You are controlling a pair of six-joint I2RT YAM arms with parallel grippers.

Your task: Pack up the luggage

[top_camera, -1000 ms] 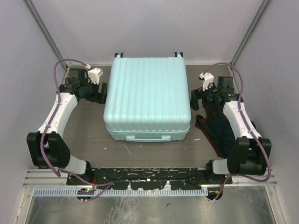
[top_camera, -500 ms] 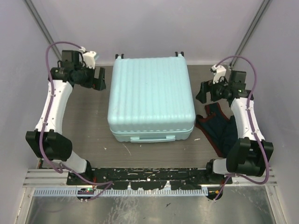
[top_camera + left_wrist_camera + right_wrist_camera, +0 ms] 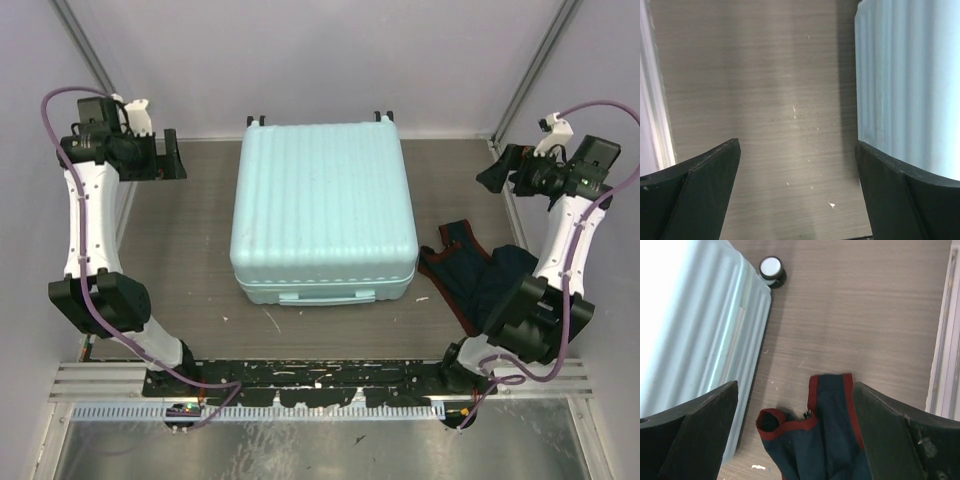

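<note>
Table [image 3: 190,260] of dark grey-brown wood grain forms the floor of a booth, with plain white walls [image 3: 320,60] closing its far edge and both sides. Large pale mint-blue hard-shell luggage [image 3: 322,205], ribbed along its length, lies flat and shut at the table's middle. Its two small dark far-edge wheels [image 3: 255,119] stand just short of the far wall. Its near edge, with a recessed handle [image 3: 322,296], faces a band of bare table in front of the arm bases.

A broad strip of table runs along the luggage's left edge, speckled with small white flecks [image 3: 794,108]. The strip on the right is about as broad at the far end. Nearer the bases a crumpled dark navy fabric garment with red trim [image 3: 478,280] lies on it, just beside the luggage's near right corner.

The white left arm [image 3: 85,225] rises along the left wall, and the white right arm [image 3: 565,250] rises along the right wall, over the garment's outer edge. The left gripper [image 3: 168,168] hangs high over the far left corner, well apart from the luggage, its fingers spread wide with nothing between them. The right gripper [image 3: 495,172] hangs over the far right strip, likewise spread wide and holding nothing. In the right wrist view a small dark wheel with a pale hub [image 3: 772,268] sits at the luggage's corner.
</note>
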